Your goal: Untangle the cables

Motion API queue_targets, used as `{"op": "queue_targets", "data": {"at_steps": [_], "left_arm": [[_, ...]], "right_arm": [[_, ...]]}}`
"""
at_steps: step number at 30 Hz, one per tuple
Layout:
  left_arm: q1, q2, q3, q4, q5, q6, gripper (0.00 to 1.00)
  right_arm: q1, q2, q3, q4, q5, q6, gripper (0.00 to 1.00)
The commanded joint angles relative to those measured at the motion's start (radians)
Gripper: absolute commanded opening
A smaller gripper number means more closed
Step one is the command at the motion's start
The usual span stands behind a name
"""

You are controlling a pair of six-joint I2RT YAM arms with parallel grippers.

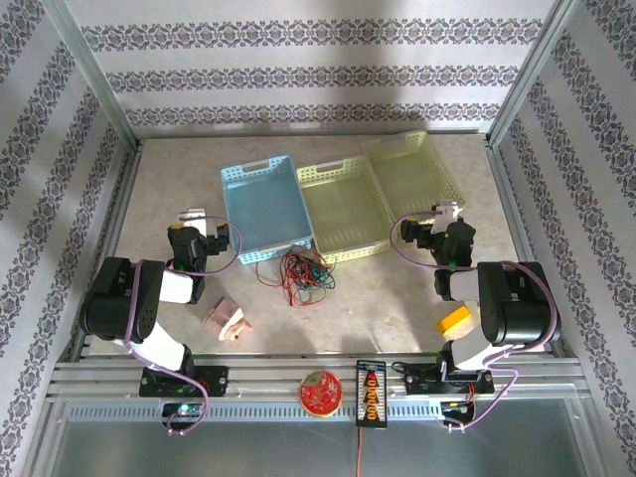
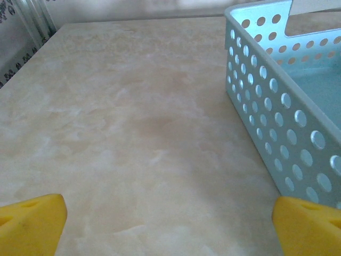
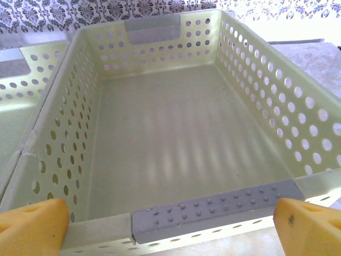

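The cables [image 1: 301,273] lie as one tangled heap of thin red, green and black strands on the table, just in front of the blue basket [image 1: 265,206]. My left gripper [image 1: 204,227] sits left of that basket, open, its yellow fingertips [image 2: 32,224] far apart over bare tabletop. My right gripper [image 1: 444,221] is open too, right of the heap, its fingertips [image 3: 306,226] spread at the near rim of a pale yellow basket [image 3: 160,224]. Nothing is held by either one.
Two pale yellow baskets [image 1: 343,209] [image 1: 412,174] stand to the right of the blue one. A pink block [image 1: 227,320] lies front left, a yellow block [image 1: 455,320] front right. A red disc [image 1: 319,394] and a black connector strip [image 1: 370,394] sit on the front rail.
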Motion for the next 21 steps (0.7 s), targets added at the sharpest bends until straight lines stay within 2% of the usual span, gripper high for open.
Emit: {"op": "queue_targets", "data": {"at_steps": [1, 2, 6, 8, 10, 12, 14, 18, 19, 21], "left_arm": [[0.007, -0.062, 0.043, -0.088, -0.019, -0.027, 0.99], [0.003, -0.074, 0.054, -0.090, -0.085, -0.022, 0.99], [0.001, -0.218, 0.139, -0.394, -0.431, -0.181, 0.99], [-0.001, -0.262, 0.130, -0.401, -0.535, -0.206, 0.99], [-0.001, -0.317, 0.145, -0.473, -0.585, -0.235, 0.99], [-0.002, -0.378, 0.181, -0.609, -0.597, -0.284, 0.99], [-0.012, -0.442, 0.212, -0.764, -0.548, -0.369, 0.99], [-0.046, -0.535, 0.213, -0.977, -0.271, -0.568, 0.99], [-0.085, -0.553, 0.198, -1.001, -0.241, -0.611, 0.99], [-0.204, -0.581, 0.174, -1.037, -0.255, -0.664, 0.99]], "right_arm": [[0.008, -0.022, 0.017, 0.006, 0.076, 0.024, 0.98], [0.009, -0.057, 0.020, -0.033, 0.131, 0.037, 0.98], [0.053, -0.210, 0.025, -0.183, 0.388, 0.059, 0.98], [0.075, -0.304, 0.042, -0.297, 0.516, 0.093, 0.98], [0.099, -0.393, 0.068, -0.403, 0.537, 0.119, 0.98], [0.163, -0.467, 0.112, -0.536, 0.544, 0.137, 0.98], [0.278, -0.513, 0.178, -0.702, 0.528, 0.161, 0.98], [0.556, -0.524, 0.252, -0.934, 0.467, 0.189, 0.98], [0.631, -0.519, 0.256, -0.964, 0.448, 0.195, 0.98], [0.743, -0.499, 0.262, -0.995, 0.382, 0.228, 0.98]]}}
